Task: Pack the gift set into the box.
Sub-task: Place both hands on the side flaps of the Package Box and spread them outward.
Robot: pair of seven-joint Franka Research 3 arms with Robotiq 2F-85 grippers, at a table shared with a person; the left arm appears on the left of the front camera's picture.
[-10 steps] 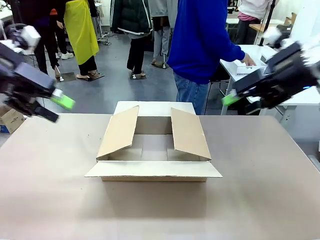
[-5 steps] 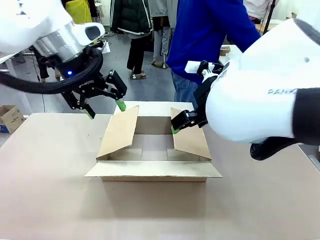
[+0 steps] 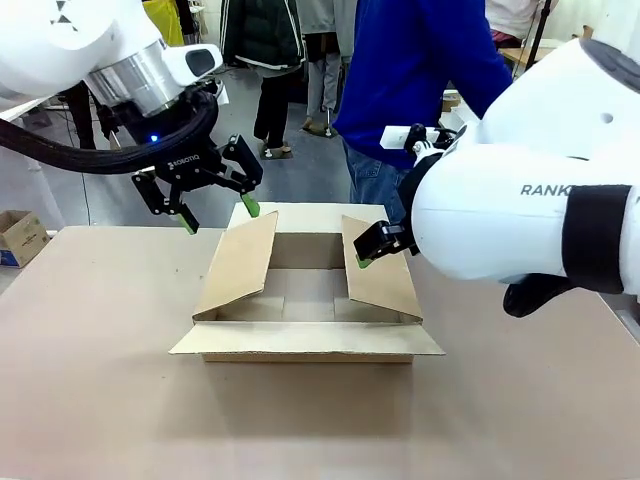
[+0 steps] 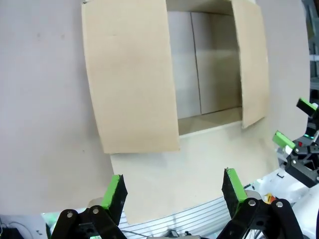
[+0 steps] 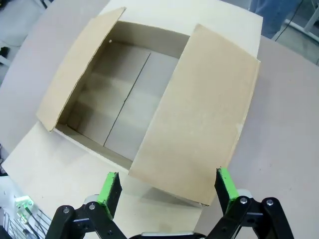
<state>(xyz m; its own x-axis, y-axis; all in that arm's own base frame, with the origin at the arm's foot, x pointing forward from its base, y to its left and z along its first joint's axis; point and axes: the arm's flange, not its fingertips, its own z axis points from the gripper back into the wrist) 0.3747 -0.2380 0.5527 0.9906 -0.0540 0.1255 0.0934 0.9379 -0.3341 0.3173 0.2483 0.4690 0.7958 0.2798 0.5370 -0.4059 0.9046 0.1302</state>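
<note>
The box (image 3: 308,340) is a wide, shallow brown carton in the middle of the table, empty, with its front and back flaps laid out flat. Its two side flaps (image 3: 240,265) slant up and lean inward. My left gripper (image 3: 217,212) hangs open just above the far end of the left side flap. My right gripper (image 3: 367,256) hovers over the right side flap, largely hidden behind its own arm. The left wrist view looks down past that gripper (image 4: 173,189) onto the box (image 4: 209,64). The right gripper (image 5: 167,186) is open above the box (image 5: 119,107). The gift set is out of view.
A person in a blue top (image 3: 410,70) stands at the table's far edge behind the box. A small cardboard box (image 3: 20,238) sits on the floor at far left. Bare tabletop (image 3: 320,420) lies in front of and beside the carton.
Both arms have swung in from the table's sides to above the box's side flaps. In the last half second the two grippers shifted slightly to the right.
</note>
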